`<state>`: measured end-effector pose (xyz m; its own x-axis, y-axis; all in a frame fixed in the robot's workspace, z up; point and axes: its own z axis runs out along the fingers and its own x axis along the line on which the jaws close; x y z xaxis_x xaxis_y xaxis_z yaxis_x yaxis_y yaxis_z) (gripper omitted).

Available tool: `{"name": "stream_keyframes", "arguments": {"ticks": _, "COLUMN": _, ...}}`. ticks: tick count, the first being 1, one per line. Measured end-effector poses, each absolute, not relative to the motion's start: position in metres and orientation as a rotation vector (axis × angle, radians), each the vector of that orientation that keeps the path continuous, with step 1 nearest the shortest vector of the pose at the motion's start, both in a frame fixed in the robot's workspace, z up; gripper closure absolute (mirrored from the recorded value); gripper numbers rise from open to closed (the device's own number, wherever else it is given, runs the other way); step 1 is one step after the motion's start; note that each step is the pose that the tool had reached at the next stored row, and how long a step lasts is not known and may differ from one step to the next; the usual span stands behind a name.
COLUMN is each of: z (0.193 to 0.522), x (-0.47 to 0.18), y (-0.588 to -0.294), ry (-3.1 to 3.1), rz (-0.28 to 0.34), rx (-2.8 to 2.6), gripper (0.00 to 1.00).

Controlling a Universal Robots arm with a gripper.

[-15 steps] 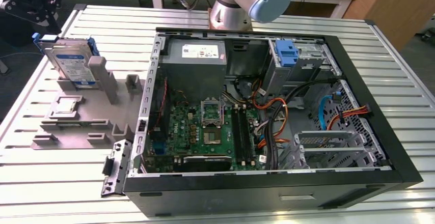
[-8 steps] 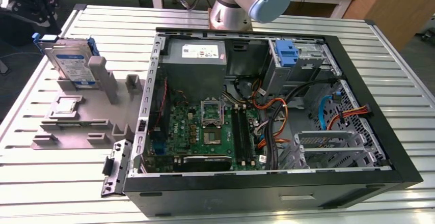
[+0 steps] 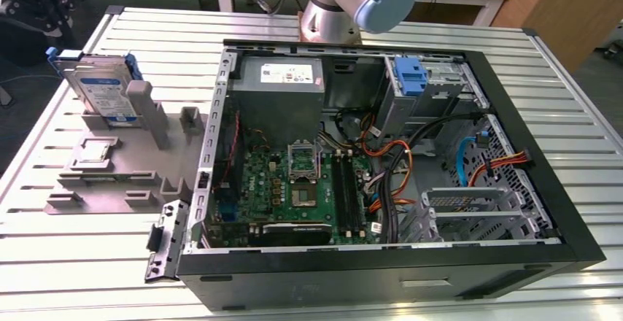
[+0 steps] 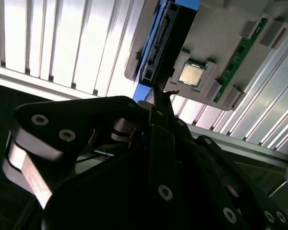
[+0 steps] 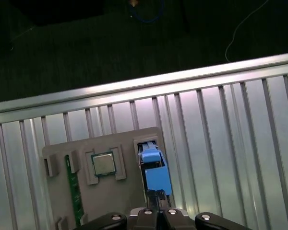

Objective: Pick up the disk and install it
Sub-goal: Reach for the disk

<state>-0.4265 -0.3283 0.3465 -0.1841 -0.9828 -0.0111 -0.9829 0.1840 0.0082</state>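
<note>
- Starting with the exterior view, you can see the disk [image 3: 98, 87] standing on edge in a slot of the grey holder [image 3: 107, 182], towards that view's left, on the slatted metal table [image 3: 58, 263].
  - It stands upright with its label facing outward. You can take it that this keeps its top edge free for a grip from above.
  - The computer case [image 3: 389, 263] lies on its side beside the holder with its panel off, which likely keeps the drive bays reachable from overhead.
  - A bare blue bracket [image 3: 409, 76] sits in the far bay.
  - The arm [image 3: 341, 4] rises from the far edge of the table.
- In the second wrist view, the claw [image 4: 158, 93] looks clenched with nothing in it. Its tip points towards the disk [image 4: 163, 43], which you see edge-on.
  - A processor chip [image 4: 189, 74] and a green memory stick [image 4: 240, 52] rest in their own recesses of the holder [image 4: 216, 28], each apart from the disk.
- In the first wrist view, you look straight down on the blue top edge of the disk [image 5: 153, 167] in its slot.
  - The claw [image 5: 156, 195] hangs over it, lined up with that edge but apparently well above it, not touching.
  - The chip [image 5: 103, 164] lies just beside the disk.
</note>
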Motion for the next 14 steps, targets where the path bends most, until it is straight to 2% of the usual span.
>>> {"name": "stream_keyframes", "arguments": {"ticks": 2, "z": 0.345, "x": -0.427, "y": -0.328, "ry": 2.404, "rz": 0.021, "rx": -2.018, "gripper": 0.89}}
{"name": "stream_keyframes", "arguments": {"ticks": 4, "z": 0.344, "x": -0.427, "y": -0.328, "ry": 2.372, "rz": 0.021, "rx": -2.056, "gripper": 0.77}}
{"name": "stream_keyframes", "arguments": {"ticks": 5, "z": 0.344, "x": -0.428, "y": -0.328, "ry": 2.353, "rz": 0.021, "rx": -2.077, "gripper": 0.77}}
{"name": "stream_keyframes", "arguments": {"ticks": 7, "z": 0.342, "x": -0.428, "y": -0.328, "ry": 2.315, "rz": 0.021, "rx": -2.119, "gripper": 0.65}}
{"name": "stream_keyframes", "arguments": {"ticks": 8, "z": 0.342, "x": -0.428, "y": -0.328, "ry": 2.295, "rz": 0.021, "rx": -2.141, "gripper": 0.65}}
{"name": "stream_keyframes", "arguments": {"ticks": 10, "z": 0.34, "x": -0.428, "y": -0.328, "ry": 2.273, "rz": 0.021, "rx": -2.165, "gripper": 0.53}}
{"name": "stream_keyframes", "arguments": {"ticks": 12, "z": 0.338, "x": -0.43, "y": -0.328, "ry": 2.264, "rz": 0.021, "rx": -2.174, "gripper": 0.53}}
{"name": "stream_keyframes", "arguments": {"ticks": 13, "z": 0.336, "x": -0.431, "y": -0.328, "ry": 2.26, "rz": 0.021, "rx": -2.179, "gripper": 0.47}}
{"name": "stream_keyframes", "arguments": {"ticks": 14, "z": 0.335, "x": -0.431, "y": -0.328, "ry": 2.256, "rz": 0.021, "rx": -2.183, "gripper": 0.47}}
